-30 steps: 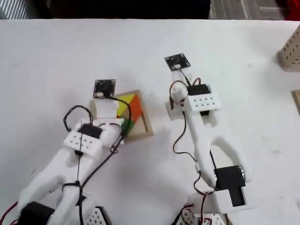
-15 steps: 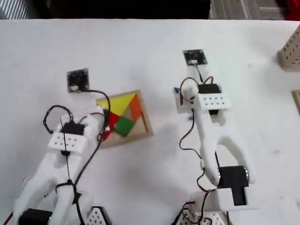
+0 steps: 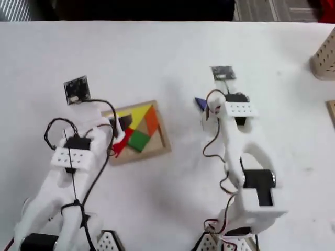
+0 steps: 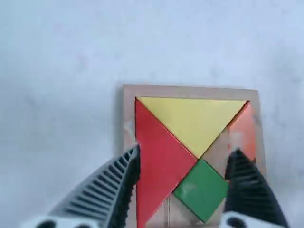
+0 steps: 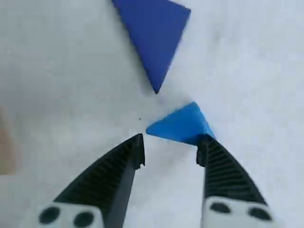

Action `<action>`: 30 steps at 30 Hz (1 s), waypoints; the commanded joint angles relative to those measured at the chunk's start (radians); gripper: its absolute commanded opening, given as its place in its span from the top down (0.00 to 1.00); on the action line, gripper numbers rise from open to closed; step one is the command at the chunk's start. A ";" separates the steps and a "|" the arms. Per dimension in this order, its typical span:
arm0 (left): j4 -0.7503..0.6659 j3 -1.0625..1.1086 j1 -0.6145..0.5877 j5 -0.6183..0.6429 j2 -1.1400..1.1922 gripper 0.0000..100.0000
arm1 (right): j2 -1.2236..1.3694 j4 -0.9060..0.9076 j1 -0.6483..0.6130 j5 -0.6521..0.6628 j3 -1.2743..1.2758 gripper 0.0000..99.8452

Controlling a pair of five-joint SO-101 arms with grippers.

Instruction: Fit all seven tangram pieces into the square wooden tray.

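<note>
Right jaws are hanging wide open and empty. The light blue triangle (image 5: 178,126) is lying flat just ahead of the tips, one corner seemingly right at one jaw. Here's the danger: closing on that thin corner could be pinching it off-centre and squirting it along the surface (image 5: 247,57) toward the dark blue triangle (image 5: 154,33) farther ahead. Left jaws, also open and empty, are straddling the wooden tray (image 4: 190,89). In it, the red triangle (image 4: 159,156), yellow triangle (image 4: 192,118), green square (image 4: 202,187) and orange triangle (image 4: 244,130) are sitting flush, with bare wood showing nearest the jaws.
</note>
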 commanded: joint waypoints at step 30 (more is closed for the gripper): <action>-0.035 -0.008 -0.004 0.005 -0.027 0.72 | 0.050 0.248 0.064 0.987 -0.239 0.82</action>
